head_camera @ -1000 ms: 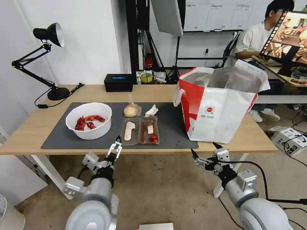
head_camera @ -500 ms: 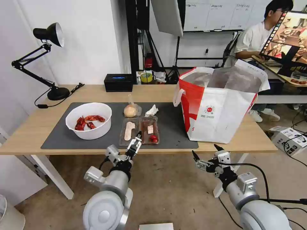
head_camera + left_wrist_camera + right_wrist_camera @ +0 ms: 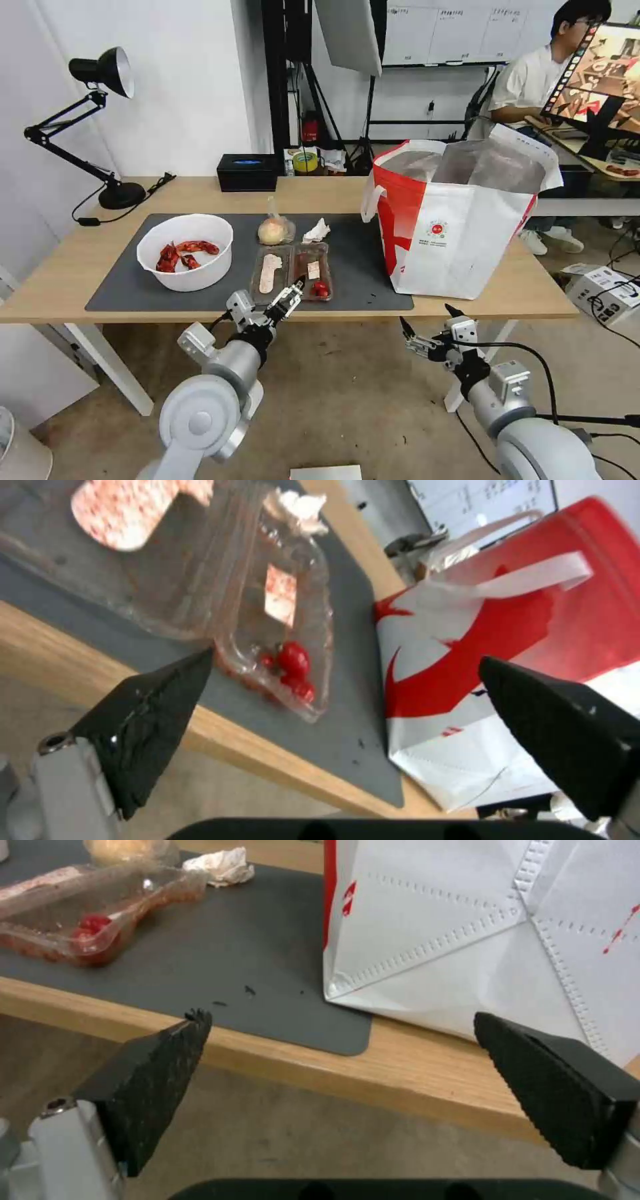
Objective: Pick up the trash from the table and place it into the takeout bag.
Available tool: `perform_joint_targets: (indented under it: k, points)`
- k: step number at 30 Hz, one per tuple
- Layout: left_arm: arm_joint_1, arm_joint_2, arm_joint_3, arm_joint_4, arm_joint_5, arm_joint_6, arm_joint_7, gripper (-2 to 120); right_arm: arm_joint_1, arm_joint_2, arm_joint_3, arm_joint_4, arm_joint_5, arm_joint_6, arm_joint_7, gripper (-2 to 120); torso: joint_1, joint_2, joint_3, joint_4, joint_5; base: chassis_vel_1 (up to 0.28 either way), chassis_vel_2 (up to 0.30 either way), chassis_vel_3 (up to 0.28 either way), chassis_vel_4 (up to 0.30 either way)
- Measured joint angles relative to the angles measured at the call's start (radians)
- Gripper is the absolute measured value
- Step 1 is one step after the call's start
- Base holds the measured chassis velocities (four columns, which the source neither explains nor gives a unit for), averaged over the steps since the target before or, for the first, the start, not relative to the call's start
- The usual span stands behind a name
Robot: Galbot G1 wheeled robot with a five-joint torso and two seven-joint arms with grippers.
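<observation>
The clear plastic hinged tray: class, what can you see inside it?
Inside the clear plastic hinged tray: a pale speckled oblong piece in one half; a small pale square and red scraps in the other. The open left gripper covers a little of its near edge.

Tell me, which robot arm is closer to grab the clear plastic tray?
The left one, probably. The left gripper is open at the near edge of the clear plastic tray. The right gripper is open too, but hangs at the table's near edge by the takeout bag.
</observation>
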Motion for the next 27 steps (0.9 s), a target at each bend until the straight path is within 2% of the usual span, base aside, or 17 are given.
perform_joint_targets:
  k: [6, 17, 27]
  points:
    - [-0.064, -0.001, 0.026, 0.066, -0.022, 0.004, -0.044, 100, 0.009, 0.006, -0.006, -0.015, -0.005, 0.001, 0.000, 100, 0.000, 0.000, 0.000, 0.0000, 0.0001, 0.000, 0.000, 0.000, 0.000]
    - [-0.101, 0.010, 0.042, 0.101, -0.060, 0.004, -0.076, 100, 0.027, 0.014, -0.013, -0.038, -0.009, 0.001, 0.000, 100, 0.000, 0.000, 0.000, 0.0000, 0.0002, 0.000, 0.000, 0.000, 0.000]
    - [-0.152, -0.003, 0.050, 0.153, -0.090, 0.004, -0.150, 100, 0.040, 0.029, -0.036, -0.066, -0.027, 0.002, 0.001, 100, 0.000, 0.000, 0.000, -0.0001, 0.0001, 0.000, 0.000, 0.000, 0.000]
